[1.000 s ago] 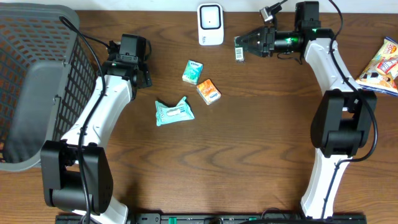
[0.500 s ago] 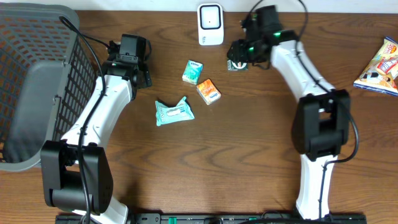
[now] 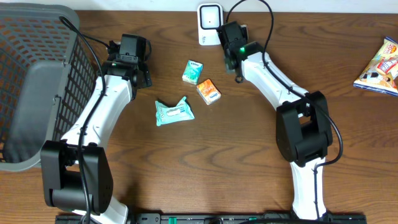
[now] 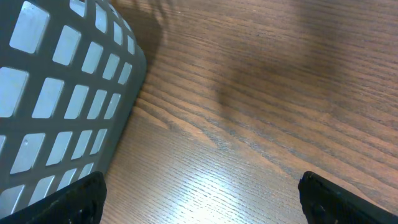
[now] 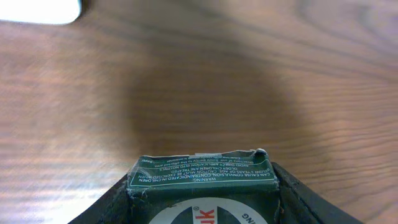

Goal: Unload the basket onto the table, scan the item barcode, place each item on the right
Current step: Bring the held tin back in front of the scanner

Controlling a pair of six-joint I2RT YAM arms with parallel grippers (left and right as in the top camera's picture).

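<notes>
A dark green box (image 5: 202, 180) with white warning print sits between the black fingers (image 5: 298, 199) of my right gripper (image 5: 202, 202), which is shut on it just above the wood. In the overhead view the right gripper (image 3: 229, 56) hangs just right of and below the white scanner (image 3: 210, 23), and the wrist hides the box. A corner of the scanner (image 5: 37, 9) shows at the top left of the right wrist view. My left gripper (image 4: 199, 202) is open over bare wood beside the basket (image 4: 56, 106), holding nothing.
A teal-and-white box (image 3: 193, 71), an orange box (image 3: 209, 91) and a teal wipes pack (image 3: 175, 112) lie mid-table. The grey mesh basket (image 3: 31, 81) fills the left side. A snack bag (image 3: 379, 65) lies at the far right edge.
My right arm has swung left with the green box, from right of the scanner to close beside it. The left arm has not moved.
</notes>
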